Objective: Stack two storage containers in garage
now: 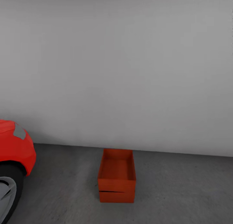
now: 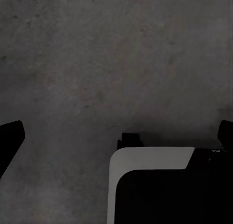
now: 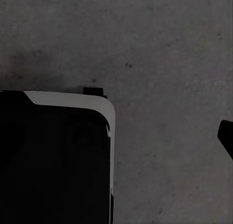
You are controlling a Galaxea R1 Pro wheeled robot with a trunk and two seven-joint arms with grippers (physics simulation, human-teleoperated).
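The garage floor is dark grey, rough concrete, meeting a plain pale grey wall. At 6 o'clock in the head view the two storage containers sit stacked, one atop the other, just before the wall, long axis running from 6 to 12 o'clock. A red car noses in at 8 o'clock. Both wrist views look down on concrete; both grippers' fingers are wide open

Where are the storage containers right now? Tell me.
In the head view, the stacked storage containers stand on the concrete floor against the pale grey wall, right of the red car.
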